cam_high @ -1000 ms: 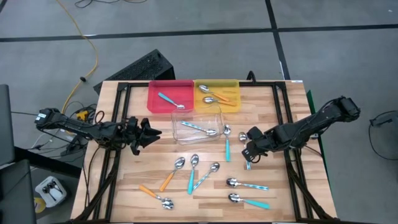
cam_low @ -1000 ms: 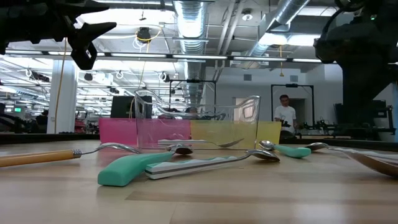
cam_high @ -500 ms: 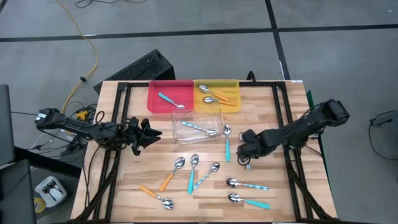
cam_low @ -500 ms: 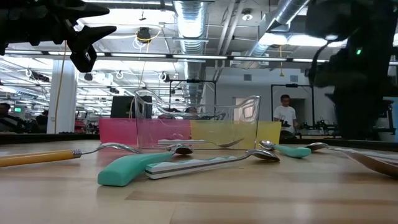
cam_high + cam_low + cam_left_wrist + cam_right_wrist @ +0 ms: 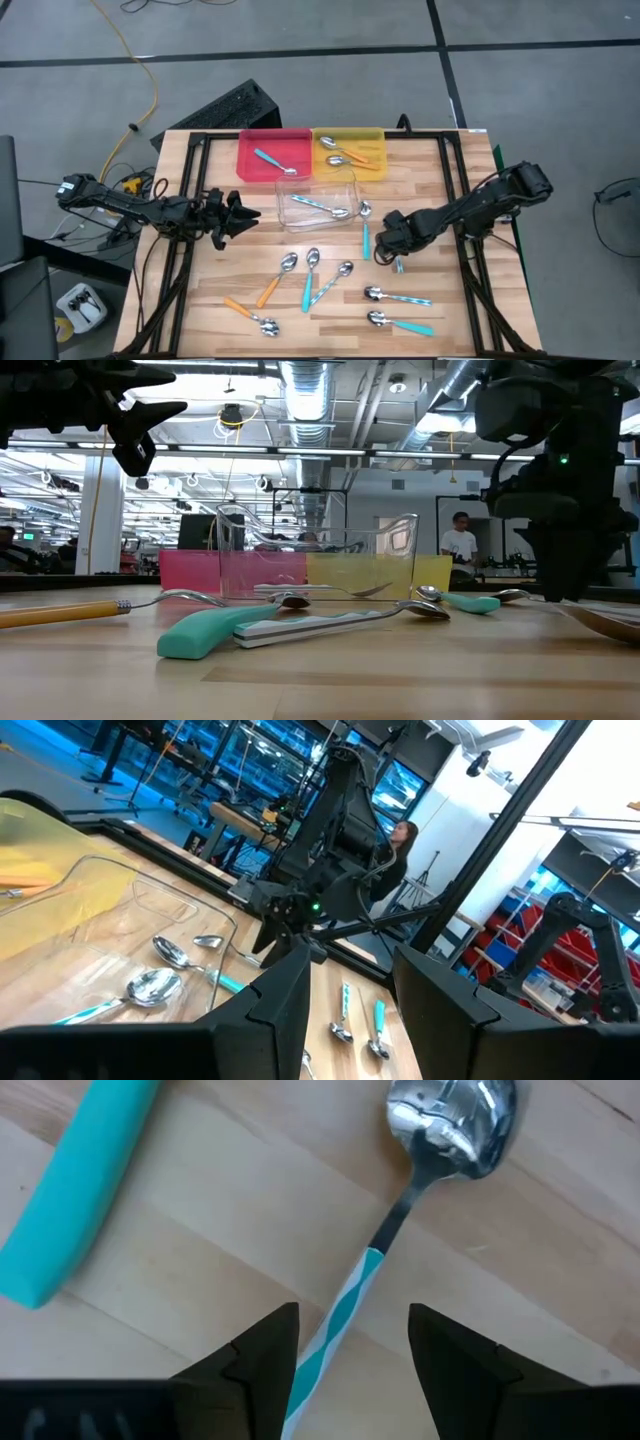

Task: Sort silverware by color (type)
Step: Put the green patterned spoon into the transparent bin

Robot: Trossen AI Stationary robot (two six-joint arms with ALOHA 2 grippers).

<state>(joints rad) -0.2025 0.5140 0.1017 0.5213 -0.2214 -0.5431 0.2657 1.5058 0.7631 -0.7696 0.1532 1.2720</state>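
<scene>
My right gripper (image 5: 350,1355) (image 5: 390,240) is open and low over the table's middle right. Its fingers stand on either side of the teal-and-white striped handle (image 5: 345,1305) of a spoon lying flat, its shiny bowl (image 5: 455,1120) beyond the fingertips. A teal-handled spoon (image 5: 80,1190) (image 5: 365,232) lies just beside it. Several more spoons lie on the near half of the table, among them orange (image 5: 272,283) and teal (image 5: 307,282) ones. My left gripper (image 5: 240,213) (image 5: 350,1010) is open and hangs in the air left of the clear tray (image 5: 318,197).
At the far edge, the red tray (image 5: 272,155) holds a pale blue spoon and the yellow tray (image 5: 349,150) holds orange spoons. The clear tray holds a striped spoon. Two spoons (image 5: 400,297) (image 5: 402,323) lie near the right gripper. A person (image 5: 459,543) stands in the room behind.
My right gripper has moved down, coming to straddle the striped spoon's handle. The left arm has kept still and no spoon has moved.
</scene>
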